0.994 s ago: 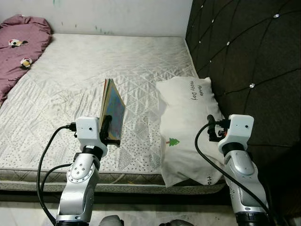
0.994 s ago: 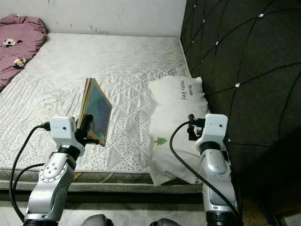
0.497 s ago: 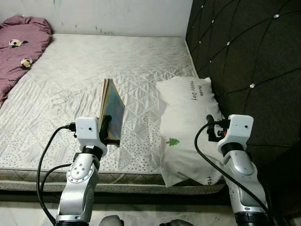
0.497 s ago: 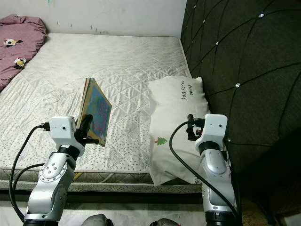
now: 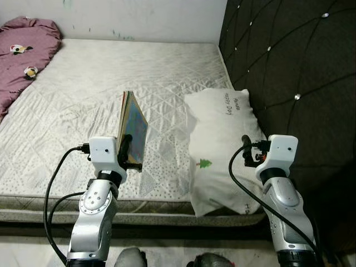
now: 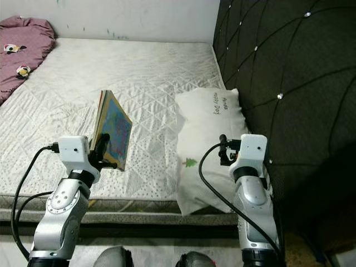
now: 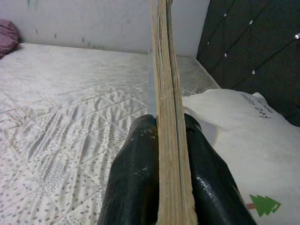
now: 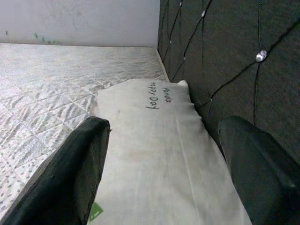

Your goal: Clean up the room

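Observation:
My left gripper (image 5: 127, 151) is shut on a thin picture book (image 5: 132, 129) with a colourful cover, holding it upright on edge above the near part of the white quilted mattress (image 5: 83, 94). In the left wrist view the book's page edges (image 7: 165, 117) run between the two black fingers (image 7: 136, 178). My right gripper (image 5: 246, 150) is open and hovers over the near end of a white pillow (image 5: 221, 139), which has a small green tree print and handwriting on it. The pillow (image 8: 154, 154) lies between the spread fingers (image 8: 75, 173) in the right wrist view.
A dark tufted headboard (image 5: 289, 67) stands along the right side of the bed. A crumpled mauve blanket (image 5: 22, 55) with small animal prints lies at the far left corner. A pale wall (image 5: 139, 16) runs behind the bed. The mattress's front edge (image 5: 156, 203) is just before me.
The view has shifted slightly, with the bed's front edge sitting a little higher in the picture. Both arms and the book keep their poses.

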Motion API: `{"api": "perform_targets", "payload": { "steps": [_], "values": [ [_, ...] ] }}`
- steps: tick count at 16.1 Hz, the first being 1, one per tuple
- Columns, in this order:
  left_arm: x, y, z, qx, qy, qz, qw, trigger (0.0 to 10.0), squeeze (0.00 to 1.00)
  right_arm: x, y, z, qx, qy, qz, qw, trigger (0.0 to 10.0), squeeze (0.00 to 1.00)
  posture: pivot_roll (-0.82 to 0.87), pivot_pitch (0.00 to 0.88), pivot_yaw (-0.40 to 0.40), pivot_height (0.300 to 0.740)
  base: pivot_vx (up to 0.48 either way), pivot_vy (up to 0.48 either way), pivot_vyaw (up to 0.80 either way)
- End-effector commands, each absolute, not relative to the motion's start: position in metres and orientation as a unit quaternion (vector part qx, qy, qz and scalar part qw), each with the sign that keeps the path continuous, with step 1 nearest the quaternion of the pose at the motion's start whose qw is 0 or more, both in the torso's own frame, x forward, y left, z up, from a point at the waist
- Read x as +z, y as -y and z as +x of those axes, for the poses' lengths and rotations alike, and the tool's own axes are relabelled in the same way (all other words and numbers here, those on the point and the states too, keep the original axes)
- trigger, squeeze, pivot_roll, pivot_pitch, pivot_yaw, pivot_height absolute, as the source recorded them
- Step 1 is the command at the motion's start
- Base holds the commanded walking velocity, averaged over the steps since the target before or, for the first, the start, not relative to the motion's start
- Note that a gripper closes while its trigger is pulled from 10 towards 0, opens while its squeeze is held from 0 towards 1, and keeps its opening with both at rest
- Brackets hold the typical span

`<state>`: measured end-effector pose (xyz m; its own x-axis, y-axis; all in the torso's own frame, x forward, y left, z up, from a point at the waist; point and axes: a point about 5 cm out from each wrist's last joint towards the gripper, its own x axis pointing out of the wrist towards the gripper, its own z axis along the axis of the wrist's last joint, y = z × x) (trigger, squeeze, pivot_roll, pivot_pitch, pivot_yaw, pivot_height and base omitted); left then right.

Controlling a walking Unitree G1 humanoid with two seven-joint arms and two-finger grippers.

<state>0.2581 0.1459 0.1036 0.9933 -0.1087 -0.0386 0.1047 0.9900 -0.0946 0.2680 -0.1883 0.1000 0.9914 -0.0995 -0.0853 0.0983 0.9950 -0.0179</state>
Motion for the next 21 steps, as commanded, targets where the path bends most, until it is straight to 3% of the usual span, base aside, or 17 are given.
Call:
{"api": "perform_targets", "payload": {
  "steps": [1, 21],
  "values": [
    [0.1107, -0.1459, 0.2604, -0.052, -0.006, -0.047, 0.998, 10.0, 0.00, 0.1028, 0.1873, 0.2694, -0.047, -0.040, -0.003, 0.998, 10.0, 0.00, -0.03, 0.000, -0.019, 0.662, 0.000, 0.000, 0.00],
    [0.1138, -0.1441, 0.2595, -0.080, 0.005, -0.056, 0.995, 10.0, 0.00, 0.1034, 0.1861, 0.2711, -0.043, -0.040, -0.008, 0.998, 10.0, 0.00, -0.03, 0.000, -0.027, 0.662, 0.024, 0.000, 0.00]
  ]
}}
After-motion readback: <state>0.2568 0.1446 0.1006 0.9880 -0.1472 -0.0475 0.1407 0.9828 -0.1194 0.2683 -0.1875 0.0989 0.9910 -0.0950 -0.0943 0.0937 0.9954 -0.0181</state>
